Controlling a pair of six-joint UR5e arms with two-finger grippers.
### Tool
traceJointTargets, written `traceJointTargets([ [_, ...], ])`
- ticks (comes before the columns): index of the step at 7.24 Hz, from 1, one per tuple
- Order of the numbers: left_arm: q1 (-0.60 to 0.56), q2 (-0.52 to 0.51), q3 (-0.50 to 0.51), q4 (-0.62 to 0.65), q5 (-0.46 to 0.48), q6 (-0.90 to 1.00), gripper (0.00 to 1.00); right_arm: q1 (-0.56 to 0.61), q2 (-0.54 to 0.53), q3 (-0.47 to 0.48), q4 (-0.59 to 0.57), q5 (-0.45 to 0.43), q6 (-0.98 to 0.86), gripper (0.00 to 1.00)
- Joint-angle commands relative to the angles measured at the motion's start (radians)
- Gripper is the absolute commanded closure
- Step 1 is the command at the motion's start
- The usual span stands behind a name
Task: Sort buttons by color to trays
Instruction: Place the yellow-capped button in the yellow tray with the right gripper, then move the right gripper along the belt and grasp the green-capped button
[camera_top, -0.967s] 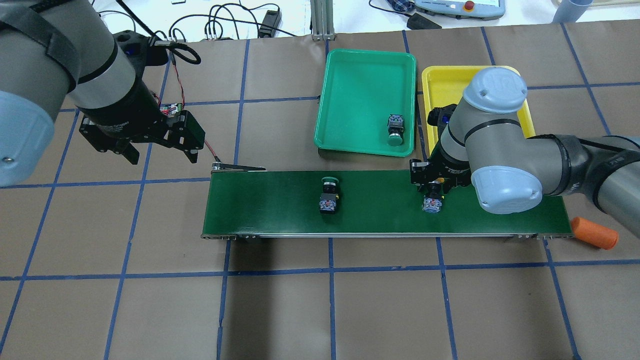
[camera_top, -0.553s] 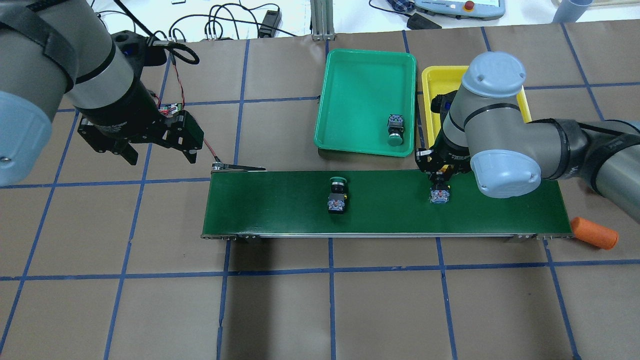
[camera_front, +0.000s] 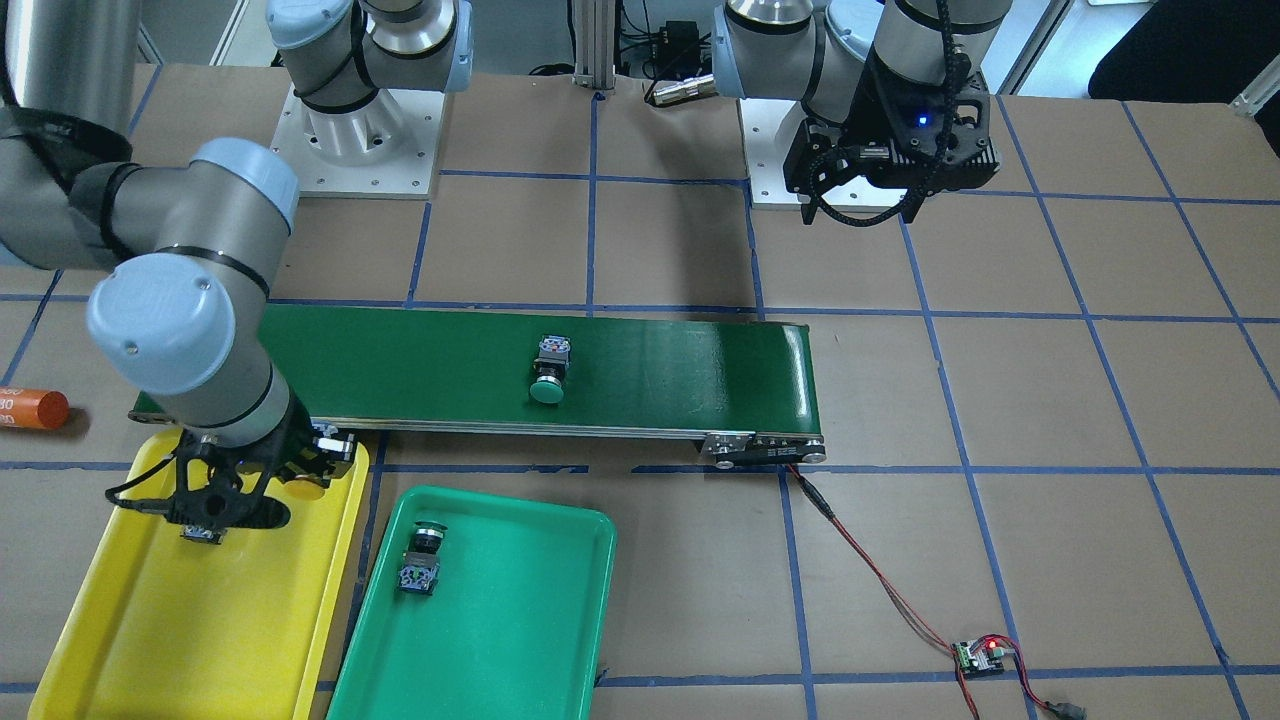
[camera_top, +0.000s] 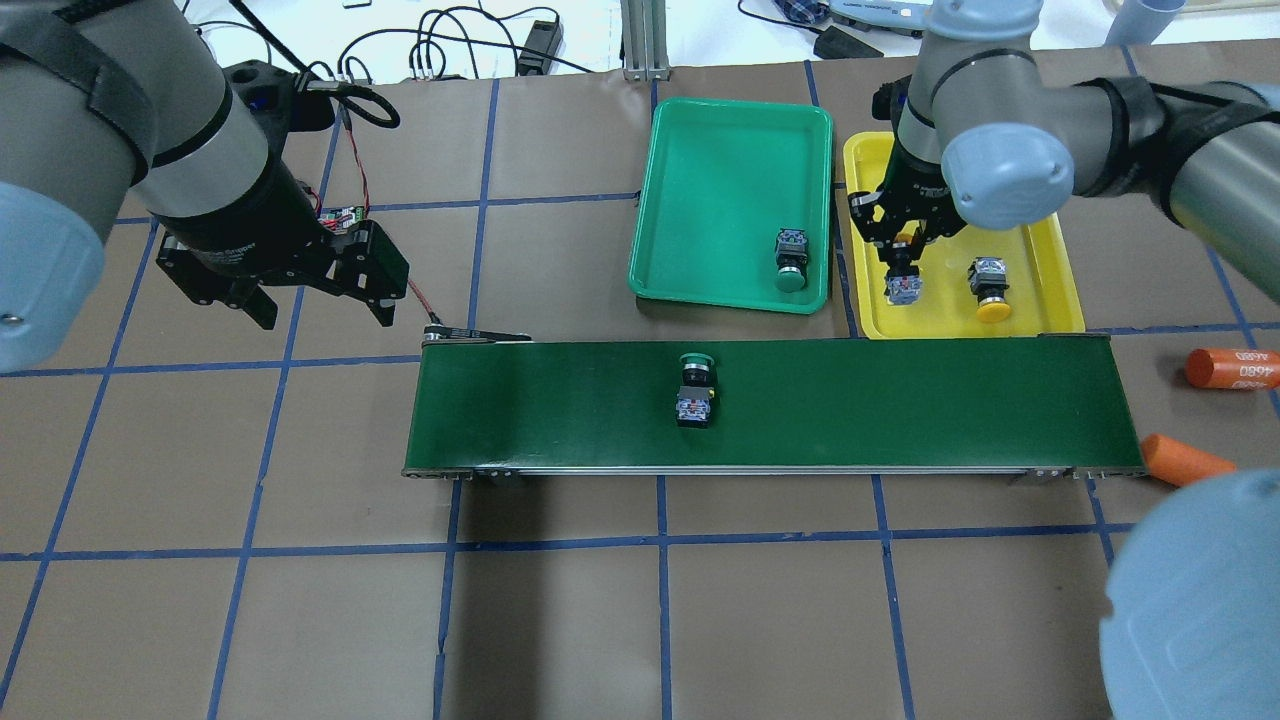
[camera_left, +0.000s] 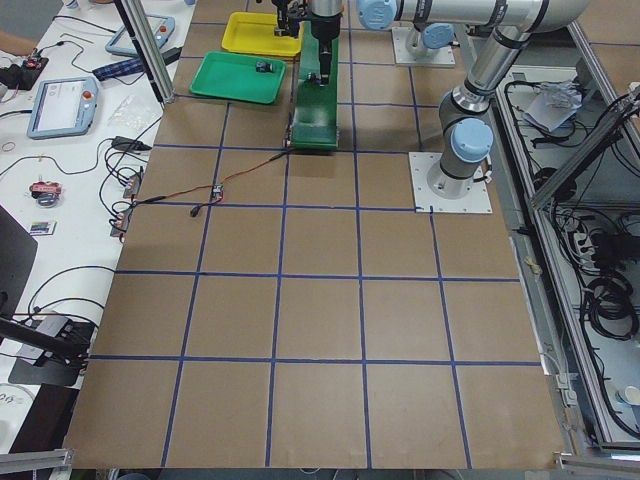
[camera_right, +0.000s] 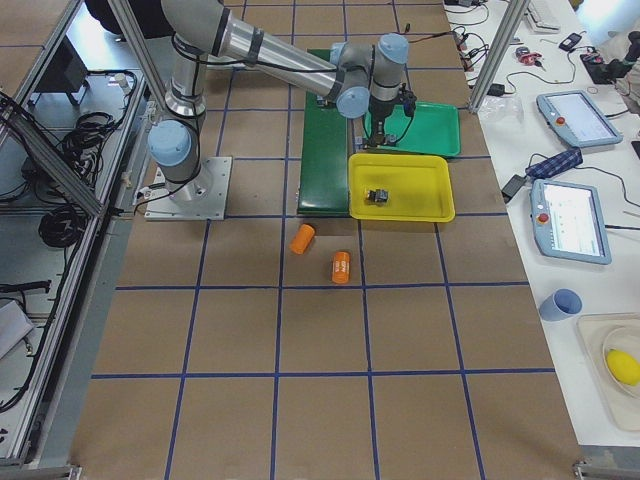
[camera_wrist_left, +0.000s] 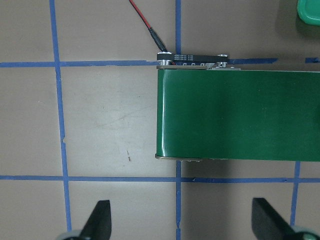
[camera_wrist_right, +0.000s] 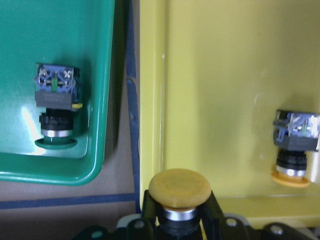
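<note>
R gripper (camera_top: 902, 262) is narrow, clamped on a yellow button (camera_wrist_right: 180, 187). Wrist cam shows the fingers on the neck under the cap, switch block pointing away from the wrist. It's over the yellow tray (camera_top: 1045, 300), which sits just past the far (away-from-robot) edge of the conveyor belt (camera_top: 900, 410), twd the belt's robot-right end. Can't tell if the block touches the tray floor. 2nd yellow button (camera_top: 988, 288) lies on its side in the same tray, cap twd the belt, beside the held one, not touching. Green tray (camera_top: 700, 150) is also beyond the belt's far edge, nearer belt mid-length, alongside the yellow tray w/ a slim gap. One green button (camera_top: 790, 262) lies in its belt-side corner next to the yellow tray, cap twd the belt. Belt green button (camera_top: 695, 390) lies on the belt about mid-length, cap twd the far edge, well apart from both grippers. L gripper (camera_top: 322, 308) is wide open, nothing btwn the fingers, hanging above the bare surface (camera_top: 600, 600) off the belt's robot-left end. Its wrist cam looks down on that belt end and a red lead (camera_wrist_left: 142, 20) plugged in there. Two orange cylinders (camera_top: 1232, 368) lie on the surface off the belt's robot-right end, clear of the trays.
</note>
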Motion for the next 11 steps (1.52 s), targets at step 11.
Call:
traceJointTargets([
  [11, 0.002, 0.0, 0.002, 0.0, 0.004, 0.0, 0.0, -0.127, -0.413, 0.578, -0.158, 0.054, -0.214, 0.31],
])
